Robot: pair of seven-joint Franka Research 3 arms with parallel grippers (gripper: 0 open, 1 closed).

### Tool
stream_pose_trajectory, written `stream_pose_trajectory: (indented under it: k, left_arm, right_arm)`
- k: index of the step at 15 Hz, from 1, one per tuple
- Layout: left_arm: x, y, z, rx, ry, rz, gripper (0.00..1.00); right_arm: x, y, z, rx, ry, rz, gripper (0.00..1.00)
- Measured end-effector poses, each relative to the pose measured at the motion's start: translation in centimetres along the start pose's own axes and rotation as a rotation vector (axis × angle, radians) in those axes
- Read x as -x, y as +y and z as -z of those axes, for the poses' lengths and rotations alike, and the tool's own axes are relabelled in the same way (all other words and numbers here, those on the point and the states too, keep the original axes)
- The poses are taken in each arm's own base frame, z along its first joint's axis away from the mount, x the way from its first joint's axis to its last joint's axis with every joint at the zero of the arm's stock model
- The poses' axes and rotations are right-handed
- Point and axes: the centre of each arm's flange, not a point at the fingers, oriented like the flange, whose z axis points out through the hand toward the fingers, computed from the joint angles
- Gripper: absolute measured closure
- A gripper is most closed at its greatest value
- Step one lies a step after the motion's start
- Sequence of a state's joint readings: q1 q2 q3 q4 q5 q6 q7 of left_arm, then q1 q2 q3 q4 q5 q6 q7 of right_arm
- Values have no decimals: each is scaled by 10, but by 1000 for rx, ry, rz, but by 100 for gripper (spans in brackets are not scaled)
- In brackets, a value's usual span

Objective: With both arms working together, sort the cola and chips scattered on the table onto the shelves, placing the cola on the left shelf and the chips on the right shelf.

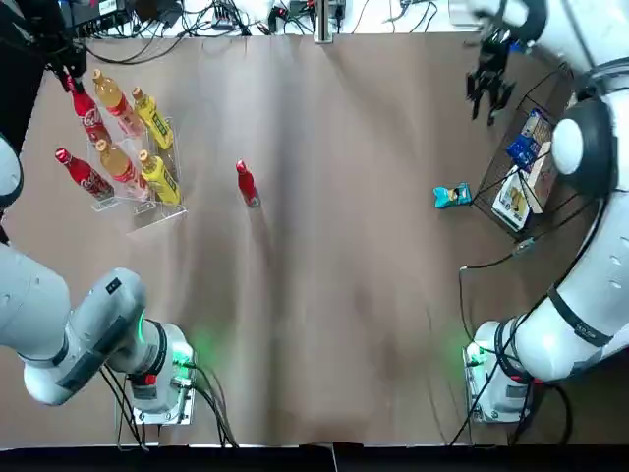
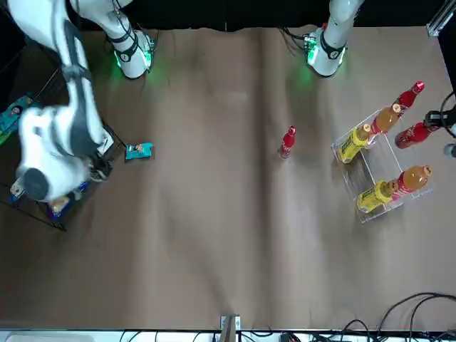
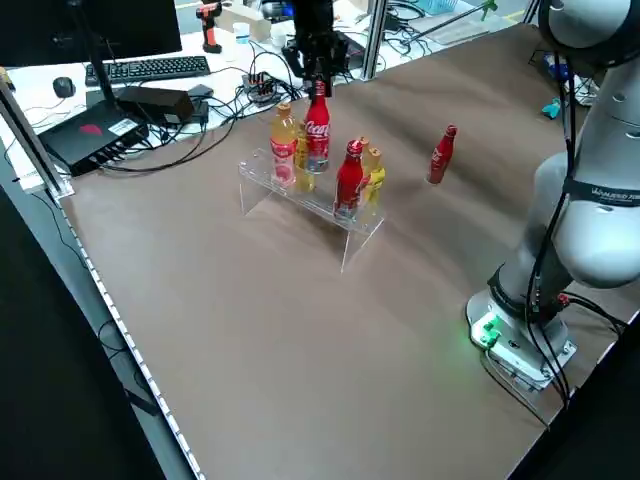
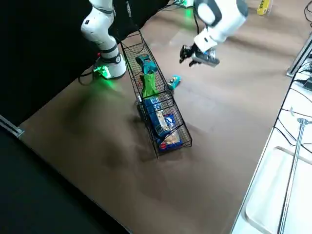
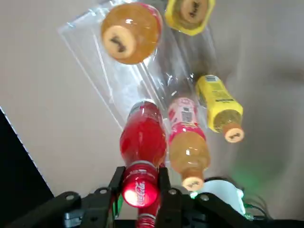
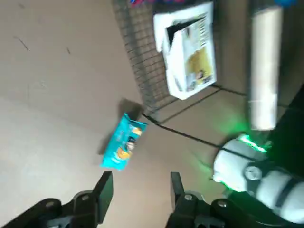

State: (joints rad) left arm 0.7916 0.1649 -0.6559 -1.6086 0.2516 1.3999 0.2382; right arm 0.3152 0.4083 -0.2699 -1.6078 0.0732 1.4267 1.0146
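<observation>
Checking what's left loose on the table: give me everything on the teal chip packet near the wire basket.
The teal chip packet is a small, crinkly foil-looking pouch with yellow-orange print on its face. It lies flat on the brown table, on its own, just outside the black wire basket on the side toward the table's middle, close to it but apparently not touching. Nothing holds it: the right gripper hangs open above the table nearby.
</observation>
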Motion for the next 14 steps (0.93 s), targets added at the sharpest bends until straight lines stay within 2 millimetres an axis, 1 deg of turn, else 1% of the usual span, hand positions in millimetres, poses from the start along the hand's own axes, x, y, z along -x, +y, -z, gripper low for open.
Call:
stream_pose_trajectory:
  k: [1,2,3,5,7,8,9,10,11,12,13,14]
  left_arm:
    - [2,-10,-1,2,14,1,68]
    - [3,-17,-4,3,22,4,68]
    - [3,-24,-14,4,28,5,68]
    - [2,-24,-25,-2,28,7,68]
    - [4,-22,-36,-13,25,11,68]
    - [7,-23,-42,-16,24,14,68]
    - [9,-24,-46,-18,22,16,68]
    - [11,-25,-50,-18,22,14,68]
    - [12,-25,-53,-17,22,11,68]
    - [12,-24,-54,-19,22,9,68]
    - [13,-23,-53,-21,23,9,64]
    - [13,-23,-52,-23,25,10,64]
  right_arm:
    - [4,-18,-23,11,7,-23,44]
    - [9,-33,-43,17,9,-52,41]
    - [20,-52,-73,44,13,-117,39]
    - [30,-67,-98,91,20,-149,41]
    - [37,-75,-119,132,20,-153,41]
    - [40,-77,-125,139,15,-153,42]
    - [42,-80,-128,137,8,-152,42]
    - [43,-81,-130,131,2,-155,45]
    - [42,-81,-133,130,-2,-157,46]
    - [41,-81,-141,132,-3,-159,46]
    - [39,-81,-152,131,-1,-162,46]
    - [36,-81,-165,128,2,-166,45]
